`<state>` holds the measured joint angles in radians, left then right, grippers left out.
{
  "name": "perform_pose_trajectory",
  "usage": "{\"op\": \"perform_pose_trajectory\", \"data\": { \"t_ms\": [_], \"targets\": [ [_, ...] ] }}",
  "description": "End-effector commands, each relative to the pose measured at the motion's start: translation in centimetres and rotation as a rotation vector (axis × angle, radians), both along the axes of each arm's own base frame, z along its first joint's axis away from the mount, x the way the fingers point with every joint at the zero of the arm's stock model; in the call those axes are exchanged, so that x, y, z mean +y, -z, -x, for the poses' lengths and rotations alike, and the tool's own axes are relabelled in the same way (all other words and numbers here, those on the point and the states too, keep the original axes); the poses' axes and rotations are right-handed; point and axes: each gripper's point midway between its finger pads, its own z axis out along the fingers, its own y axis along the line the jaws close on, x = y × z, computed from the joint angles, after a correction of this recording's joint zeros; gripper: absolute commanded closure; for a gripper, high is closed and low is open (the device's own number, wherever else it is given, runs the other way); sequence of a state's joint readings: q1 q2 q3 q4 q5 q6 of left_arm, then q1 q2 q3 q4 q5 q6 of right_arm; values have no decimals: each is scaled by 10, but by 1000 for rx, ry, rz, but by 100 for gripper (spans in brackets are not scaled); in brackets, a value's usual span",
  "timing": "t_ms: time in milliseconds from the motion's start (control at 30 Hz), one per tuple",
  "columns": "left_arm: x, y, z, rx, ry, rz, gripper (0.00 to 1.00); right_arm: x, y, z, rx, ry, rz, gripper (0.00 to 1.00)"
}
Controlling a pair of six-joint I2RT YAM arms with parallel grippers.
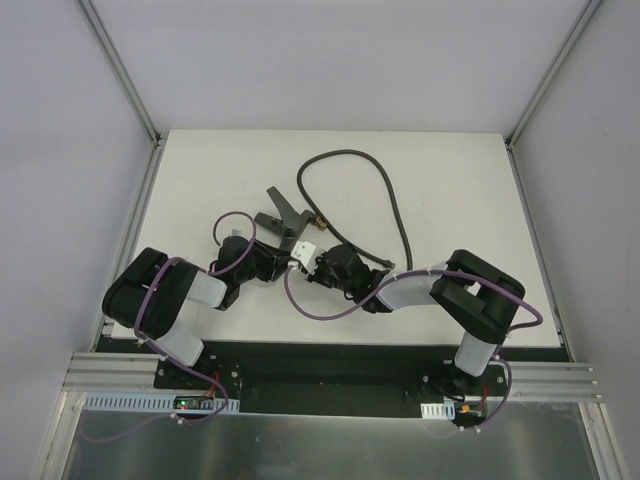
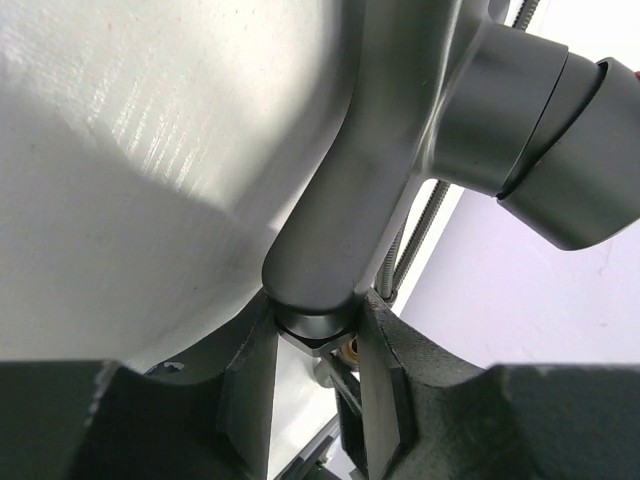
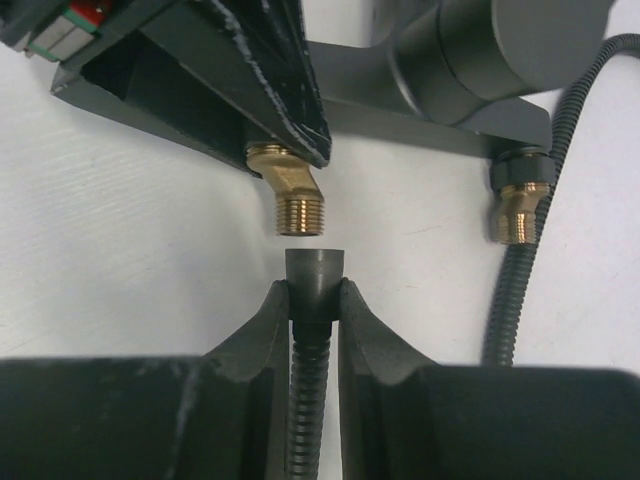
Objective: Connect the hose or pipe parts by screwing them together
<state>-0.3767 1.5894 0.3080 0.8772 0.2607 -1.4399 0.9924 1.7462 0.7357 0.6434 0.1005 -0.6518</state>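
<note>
The dark-grey forked fitting (image 1: pixel 283 218) is at mid-table, and my left gripper (image 1: pixel 292 248) is shut on it. In the left wrist view its jaws pinch the fitting's (image 2: pixel 400 130) lower stub, at the left gripper (image 2: pixel 318 322). The ribbed dark-grey hose (image 1: pixel 345 153) loops across the back of the table. My right gripper (image 3: pixel 314 292) is shut on the hose's grey end nut (image 3: pixel 314 268). The nut sits just below a bare brass threaded tip (image 3: pixel 297 208), lined up with it, with a small gap between. The other brass tip (image 3: pixel 520 205) has the hose (image 3: pixel 505 300) passing behind it.
Both wrists meet near the table's centre, the right gripper (image 1: pixel 320 264) facing the left one. Purple arm cables (image 1: pixel 330 310) hang in front of them. Metal frame posts (image 1: pixel 128 85) and white walls close in the table on either side.
</note>
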Motion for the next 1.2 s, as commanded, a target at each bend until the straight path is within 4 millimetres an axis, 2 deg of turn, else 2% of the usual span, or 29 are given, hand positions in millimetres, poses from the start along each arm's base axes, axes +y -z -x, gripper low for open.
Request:
{"op": "perform_pose_trajectory", "data": {
  "t_ms": [0, 367, 600, 1167],
  "targets": [
    [-17, -39, -8, -108, 47, 81, 100, 18, -19, -8, -80, -18, -23, 99],
    [-18, -43, -5, -111, 52, 83, 100, 20, -3, -3, -66, -46, 21, 99],
    [-18, -37, -3, -88, 61, 81, 100, 21, -12, -8, -101, -28, -21, 99],
    [-21, -36, -1, -78, 81, 86, 100, 24, -18, -2, -119, -54, -72, 99]
  ]
}}
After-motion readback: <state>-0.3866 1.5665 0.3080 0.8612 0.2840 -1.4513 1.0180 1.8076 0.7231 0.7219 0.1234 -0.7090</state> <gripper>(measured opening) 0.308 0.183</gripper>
